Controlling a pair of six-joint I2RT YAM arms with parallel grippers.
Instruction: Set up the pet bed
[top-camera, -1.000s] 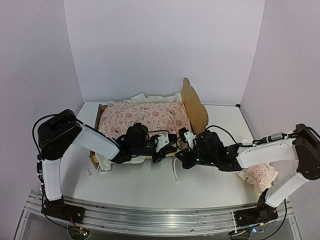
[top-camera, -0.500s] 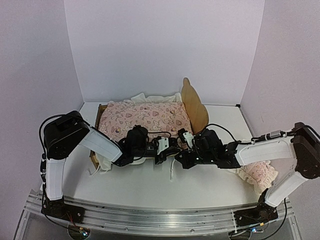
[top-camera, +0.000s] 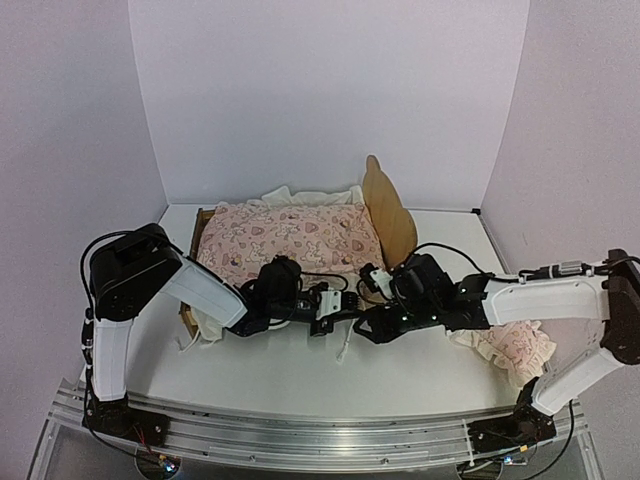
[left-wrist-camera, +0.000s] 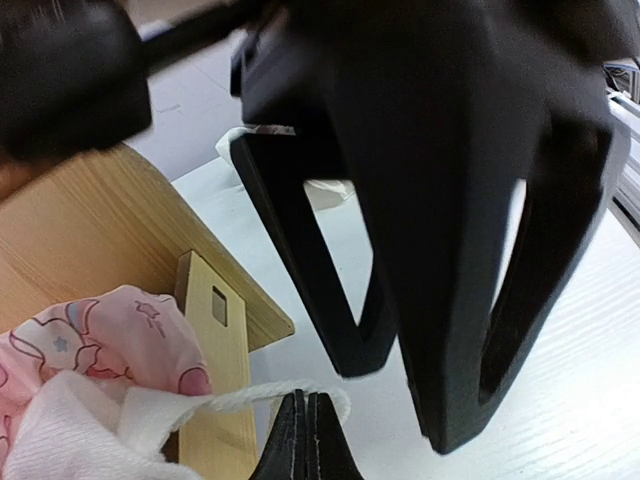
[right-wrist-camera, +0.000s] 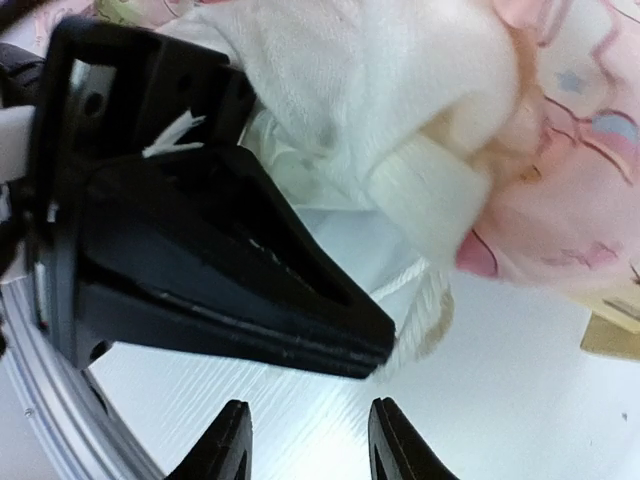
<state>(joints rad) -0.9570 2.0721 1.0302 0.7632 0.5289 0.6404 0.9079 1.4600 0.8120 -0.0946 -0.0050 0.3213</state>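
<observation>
The pet bed (top-camera: 388, 215) sits toward the back of the table (top-camera: 300, 375), its long side facing the arms and its rounded headboard upright at the right end. A pink quilt (top-camera: 290, 235) covers the frame, and a white sheet (top-camera: 300, 195) shows along its far edge.

Both grippers meet at the bed's front side, near the headboard corner. The left gripper (left-wrist-camera: 305, 440) is clenched, its tips pinching a white cord (left-wrist-camera: 250, 398) that runs out from the white cloth under the quilt. A wooden corner post (left-wrist-camera: 215, 330) of the bed stands just beside those tips. The right gripper (right-wrist-camera: 310, 440) is released, its fingers spread with only bare table between them. It hangs close over the left gripper, nearly tip to tip.

In the overhead view the loose end of the cord trails down onto the table in front of the bed. Open table runs from the bed's front edge to the near edge. A ruffled pink pillow (top-camera: 520, 350) lies at the right, partly under the right forearm. The back wall stands close behind the bed.
</observation>
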